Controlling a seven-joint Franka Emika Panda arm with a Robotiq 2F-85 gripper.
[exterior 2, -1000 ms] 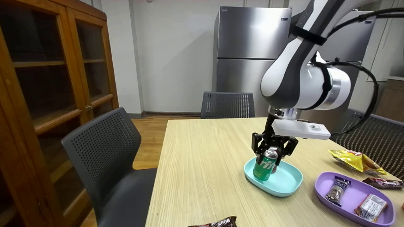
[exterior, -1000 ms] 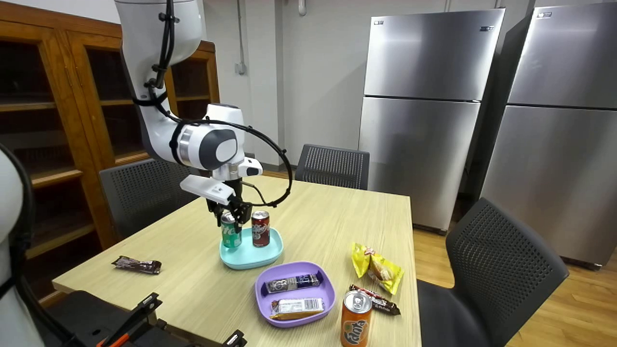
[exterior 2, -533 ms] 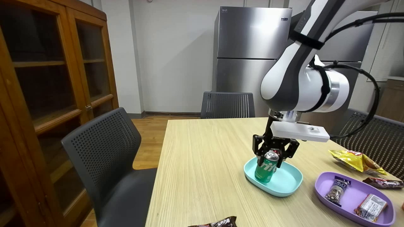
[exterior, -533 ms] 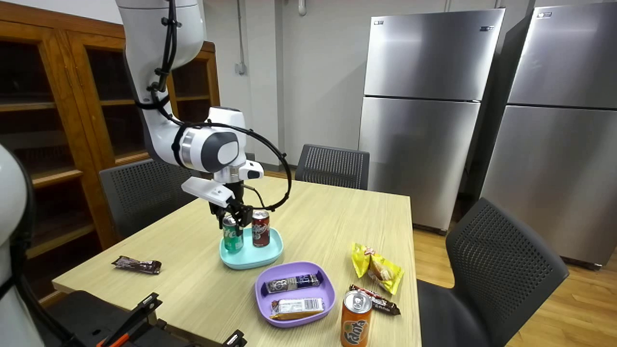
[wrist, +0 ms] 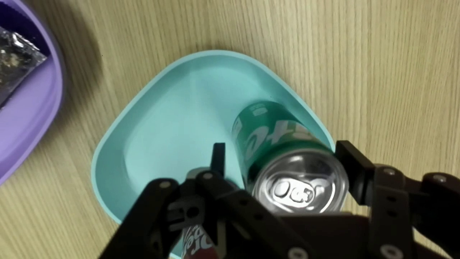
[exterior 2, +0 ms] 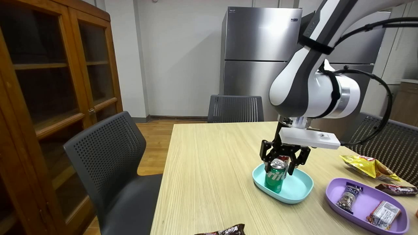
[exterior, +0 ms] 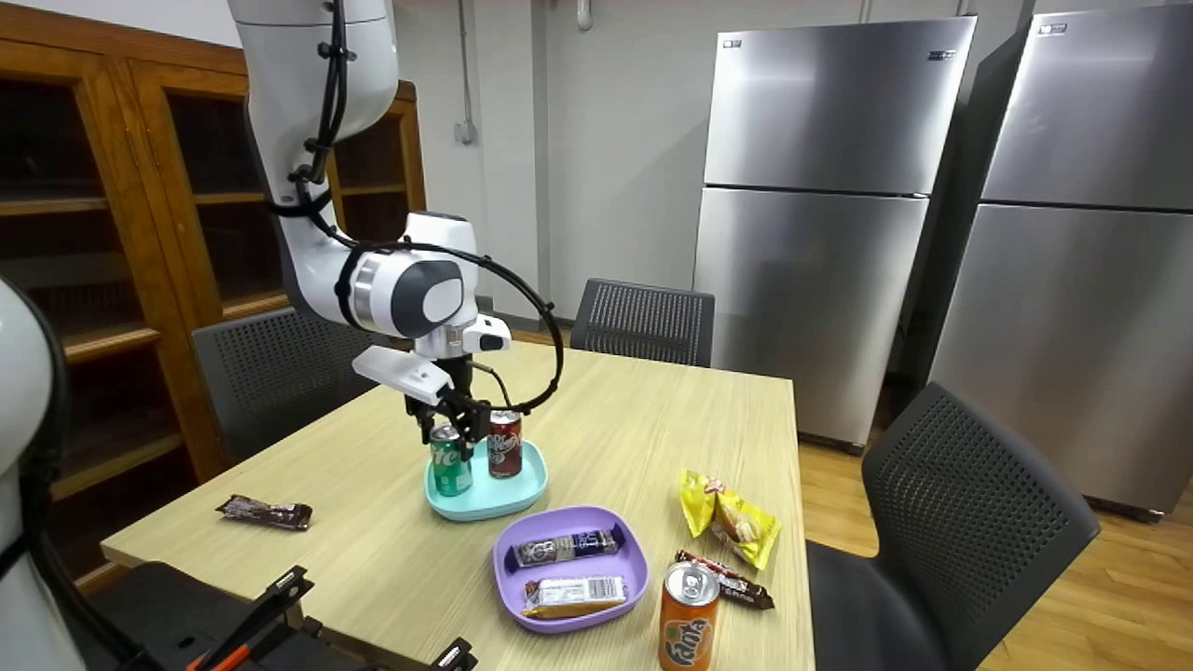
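- Claw [exterior 2: 279, 170] spread apart around the top of green Sprite can [wrist: 300, 183]; visible gap to one finger [wrist: 218, 158], other finger [wrist: 354, 169] right at can's side, contact can't be told
- Sprite can in turquoise tray [exterior: 489, 509], near rim, looks roughly upright; red Dr Pepper can [exterior: 505, 447] stands beside it, same tray
- Risk: Sprite can dragged or tipped if claw lifts off-centre, cause is the uneven gap
- Risk: Dr Pepper can knocked, since the claw sits close and opening wider or going sideways could clip it
- Risk: wobble if base is on the tray's curved edge; can't tell if it sits flat
- Vs a second ago: claw and Sprite can lower in both exterior views, jaws look a bit wider
- Dr Pepper can, turquoise tray and purple tray [exterior: 574, 626] look unmoved
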